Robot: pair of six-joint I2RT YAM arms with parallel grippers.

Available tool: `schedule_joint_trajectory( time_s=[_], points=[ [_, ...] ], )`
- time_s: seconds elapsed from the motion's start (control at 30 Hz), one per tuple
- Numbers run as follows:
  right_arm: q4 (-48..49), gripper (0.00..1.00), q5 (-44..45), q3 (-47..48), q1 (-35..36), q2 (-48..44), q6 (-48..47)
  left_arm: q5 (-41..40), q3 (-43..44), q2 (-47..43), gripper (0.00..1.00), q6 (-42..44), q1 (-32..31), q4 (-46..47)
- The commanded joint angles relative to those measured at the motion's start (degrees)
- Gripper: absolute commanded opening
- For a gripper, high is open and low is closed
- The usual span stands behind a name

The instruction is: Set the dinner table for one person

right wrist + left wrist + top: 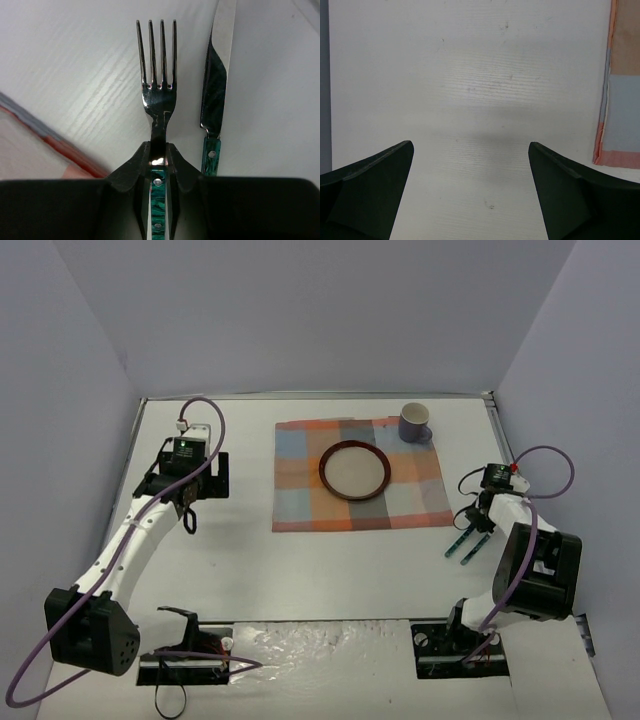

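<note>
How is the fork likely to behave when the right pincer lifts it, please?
The fork looks like polished metal, so probably stiff but slippery. The right pincer grips near its neck, tines overhanging, so it may pivot downward. The knife lies close beside it and could get nudged.

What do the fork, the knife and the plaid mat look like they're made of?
Fork: polished metal, probably steel, mirror glints; green marbled handle with rivets, likely plastic. Knife: same shiny blade, same handle. Plaid mat: woven cloth, judging by its stitched hem.
</note>
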Motion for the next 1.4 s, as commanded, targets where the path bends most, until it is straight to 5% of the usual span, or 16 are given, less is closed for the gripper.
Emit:
schedule_joint_trajectory(
  time_s=[0.0, 0.43, 0.77, 1.03, 1.37],
  points=[
    [-2.6, 0.0, 4.7, 7.2, 3.0, -6.3, -1.9, -1.3, 1.3, -2.3, 0.97, -0.7, -0.2, 2.4],
    [-11.6, 0.0, 7.6, 30.1, 30.4, -4.3, 0.2, -2.2, 1.9, -3.7, 0.97, -0.7, -0.1, 1.5],
    [-12.1, 0.0, 4.2, 52.4, 51.9, 18.4, 4.7, -4.4, 1.8, -4.1, 0.97, -0.9, 0.0, 1.2],
    [-13.4, 0.0, 2.0, 65.6, 57.5, 35.1, 7.6, -4.9, 1.8, -4.1, 0.97, -1.4, 0.1, 1.1],
    [-13.9, 0.0, 5.5, 67.8, 58.9, 43.6, 9.3, -5.3, 2.0, -3.7, 0.97, -1.8, 0.2, 0.7]
  ],
)
